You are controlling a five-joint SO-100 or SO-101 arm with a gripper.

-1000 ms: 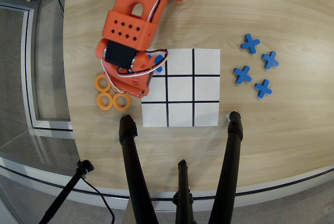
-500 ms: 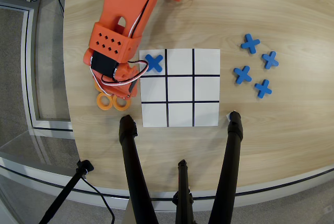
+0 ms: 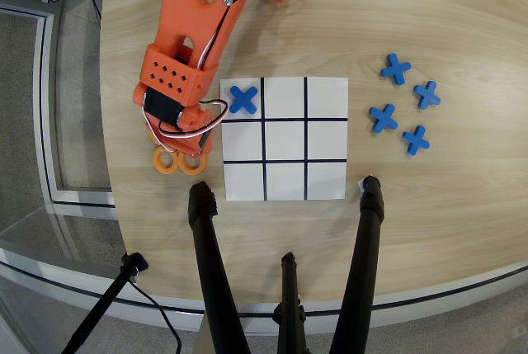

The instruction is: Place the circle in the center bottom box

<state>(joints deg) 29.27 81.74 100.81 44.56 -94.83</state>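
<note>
Pale wood table (image 3: 429,222) with rounded edges fills the one overhead view, grey floor around it and black tripod legs (image 3: 210,271) crossing the near edge.

A white grid (image 3: 285,139) of nine cells lies mid-table. One blue X (image 3: 242,99) sits in its top-left cell as seen here; four spare Xs (image 3: 403,105) lie well apart to the right of the sheet. The target box (image 3: 285,99) is the middle cell of the row holding that X, just right of it, and it is bare.

The orange arm (image 3: 194,16) reaches in from the top edge and bends down over the rings lying flat left of the grid. Its wrist block hides the gripper (image 3: 175,135), so I cannot tell whether the jaws are spread or closed on anything. Two rings (image 3: 166,162) show just below the wrist, side by side and touching; the rim of another peeps out at the wrist's left edge. The circle to be moved is somewhere in that cluster, partly or wholly under the arm, and none has reached the grid.

The step in hand looks like the pick. To do it well, the jaws should come down astride one ring only, one finger through the hole or both outside the rim, without nudging its neighbours. Foam gives, so a light squeeze should do. Lift clear before swinging right, pass above the X without brushing it, and set the ring down inside the black lines of the target cell.
</note>
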